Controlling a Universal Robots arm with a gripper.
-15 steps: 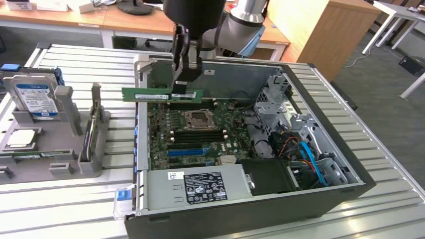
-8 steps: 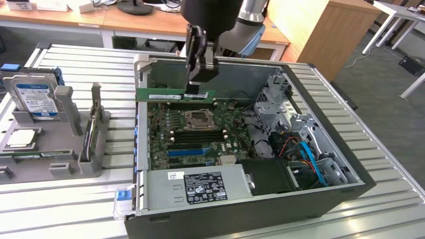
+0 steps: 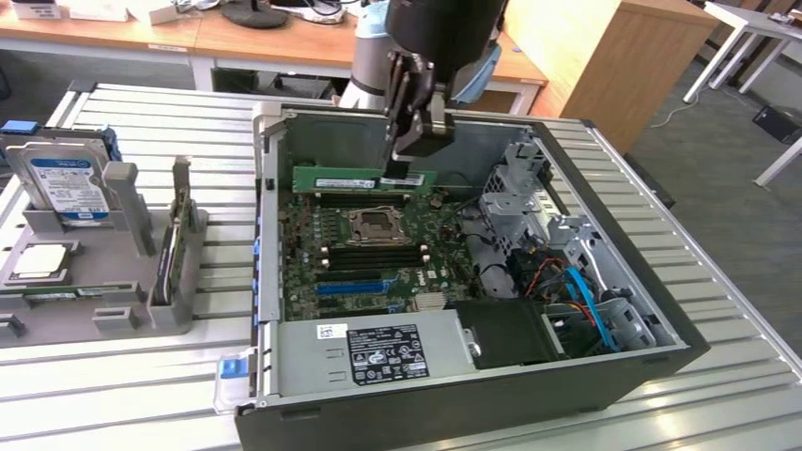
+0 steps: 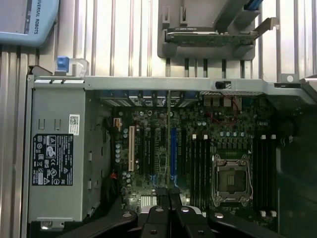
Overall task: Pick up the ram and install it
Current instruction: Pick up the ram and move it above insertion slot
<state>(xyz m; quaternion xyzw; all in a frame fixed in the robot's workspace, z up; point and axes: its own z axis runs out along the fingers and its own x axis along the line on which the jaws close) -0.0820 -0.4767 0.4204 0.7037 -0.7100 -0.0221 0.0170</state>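
The ram (image 3: 351, 178) is a long green stick held level on its edge over the far part of the motherboard (image 3: 363, 272), inside the open computer case (image 3: 269, 244). My gripper (image 3: 405, 171) is shut on the stick's end at the exterior view's right. In the wrist view the ram (image 4: 169, 144) appears edge-on as a thin line running out from my gripper (image 4: 169, 196), over the board just left of the blue slot (image 4: 174, 153), on the side away from the black memory slots (image 4: 198, 168). It hangs above the board, apart from the slots.
The CPU socket (image 3: 374, 225) sits mid-board, and the power supply (image 3: 376, 352) fills the case's near end. A drive cage and cables (image 3: 564, 272) stand at the exterior view's right. A grey fixture (image 3: 100, 272) with a hard drive (image 3: 63, 183) stands at its left.
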